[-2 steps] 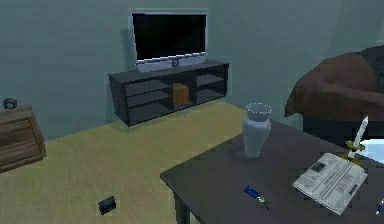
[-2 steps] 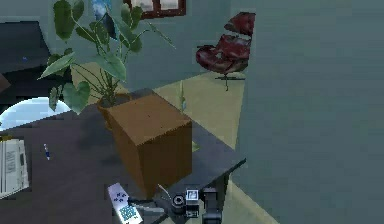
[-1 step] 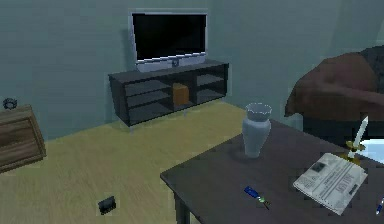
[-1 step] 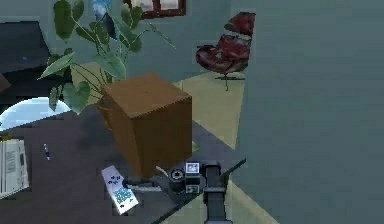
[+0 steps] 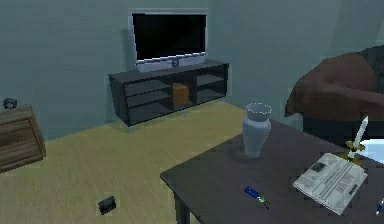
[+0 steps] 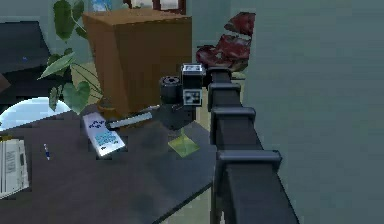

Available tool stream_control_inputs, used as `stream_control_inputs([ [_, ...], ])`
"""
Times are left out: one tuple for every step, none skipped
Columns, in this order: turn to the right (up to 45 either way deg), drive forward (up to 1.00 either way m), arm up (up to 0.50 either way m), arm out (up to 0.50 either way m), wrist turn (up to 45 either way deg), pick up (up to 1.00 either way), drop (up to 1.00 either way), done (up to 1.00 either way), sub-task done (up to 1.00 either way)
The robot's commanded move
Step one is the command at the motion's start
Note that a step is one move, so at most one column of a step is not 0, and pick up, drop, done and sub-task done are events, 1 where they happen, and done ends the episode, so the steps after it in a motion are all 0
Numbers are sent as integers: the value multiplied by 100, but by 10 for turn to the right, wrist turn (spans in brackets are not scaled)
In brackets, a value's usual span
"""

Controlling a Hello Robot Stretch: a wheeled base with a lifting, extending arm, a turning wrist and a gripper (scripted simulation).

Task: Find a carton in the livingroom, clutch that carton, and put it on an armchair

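1. The robot's dark square arm (image 6: 235, 130) reaches over a dark brown tabletop (image 6: 130, 190). The claw (image 6: 122, 122) is at its far end, left of two white marker squares (image 6: 192, 72).
2. A small white flat book with blue print (image 6: 103, 135) lies on the tabletop by the claw's fingertips. Whether they touch cannot be told.
3. The claw's state cannot be told, nor whether it holds anything.
4. Behind stand a tall brown box-like cabinet (image 6: 140, 55) and a green leafy plant (image 6: 68, 60).
5. In the forward view, a grey vase (image 5: 257, 128) and a folded newspaper (image 5: 330, 180) sit on the tabletop, with a black television (image 5: 169, 37) beyond.
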Motion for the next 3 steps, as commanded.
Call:
stream_control_inputs([
  [0,0,0,0,-450,0,0,0,0],
  [0,0,0,0,-390,0,0,0,0],
  [0,0,0,-22,0,0,0,0,0],
])
